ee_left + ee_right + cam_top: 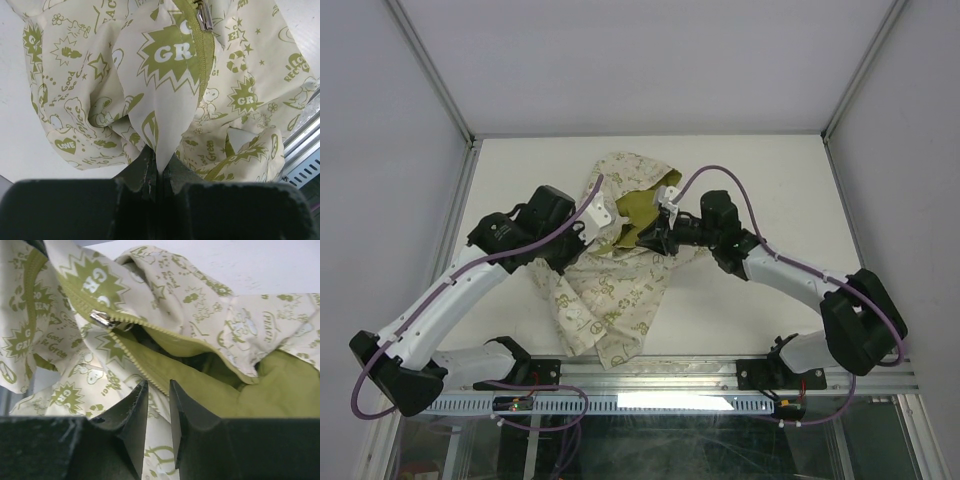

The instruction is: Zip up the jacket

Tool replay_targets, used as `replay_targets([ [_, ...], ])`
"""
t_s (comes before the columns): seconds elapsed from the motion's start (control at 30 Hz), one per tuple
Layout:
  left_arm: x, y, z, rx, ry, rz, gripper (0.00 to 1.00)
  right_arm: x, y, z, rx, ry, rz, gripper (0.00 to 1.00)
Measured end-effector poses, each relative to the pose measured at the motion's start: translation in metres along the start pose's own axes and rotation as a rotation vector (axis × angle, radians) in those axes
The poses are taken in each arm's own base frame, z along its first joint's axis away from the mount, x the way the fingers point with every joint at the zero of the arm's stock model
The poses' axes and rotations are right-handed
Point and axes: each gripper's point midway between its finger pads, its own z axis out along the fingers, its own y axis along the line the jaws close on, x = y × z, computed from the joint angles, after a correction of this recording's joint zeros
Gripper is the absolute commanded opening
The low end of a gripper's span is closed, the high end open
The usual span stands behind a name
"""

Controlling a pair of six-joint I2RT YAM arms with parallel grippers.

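Observation:
The cream jacket [610, 290] with olive-green prints lies bunched mid-table, its olive lining [638, 205] showing at the open top. My left gripper [600, 240] is shut on a fold of its printed fabric [165, 120], pinched between the fingertips of the left gripper [159, 162]. The metal zipper slider [204, 21] sits above that on the green zipper tape. My right gripper [643, 240] is at the open front; in its wrist view the right gripper [158, 386] has its jaws a narrow gap apart around the toothed zipper edge [142, 367]. The slider [102, 318] is up and left of it.
White table surface [770, 180] lies around the jacket, bounded by metal frame posts and grey side walls. A slotted metal rail [670, 400] runs along the near edge by the arm bases. Purple cables loop over both arms.

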Motion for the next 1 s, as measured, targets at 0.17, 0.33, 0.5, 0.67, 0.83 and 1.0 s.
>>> replay_targets([
  [0.17, 0.005, 0.002, 0.001, -0.014, 0.004, 0.033, 0.00, -0.013, -0.011, -0.003, 0.023, -0.009, -0.040, 0.26],
  [0.33, 0.000, 0.005, -0.001, -0.023, -0.024, 0.063, 0.00, -0.019, -0.009, 0.008, -0.004, -0.034, -0.054, 0.20],
  [0.5, -0.003, 0.007, -0.002, -0.030, -0.050, 0.089, 0.00, -0.005, 0.007, 0.028, -0.067, -0.025, -0.011, 0.20],
  [0.67, -0.005, 0.005, -0.002, -0.018, -0.067, 0.110, 0.00, -0.009, 0.019, 0.038, -0.105, -0.049, 0.004, 0.24],
  [0.83, -0.002, 0.004, -0.001, -0.019, -0.082, 0.135, 0.00, -0.019, 0.029, 0.044, -0.131, -0.089, -0.004, 0.36],
  [1.0, 0.000, 0.004, -0.002, -0.024, -0.092, 0.155, 0.00, -0.018, 0.036, 0.047, -0.173, -0.096, -0.003, 0.43],
])
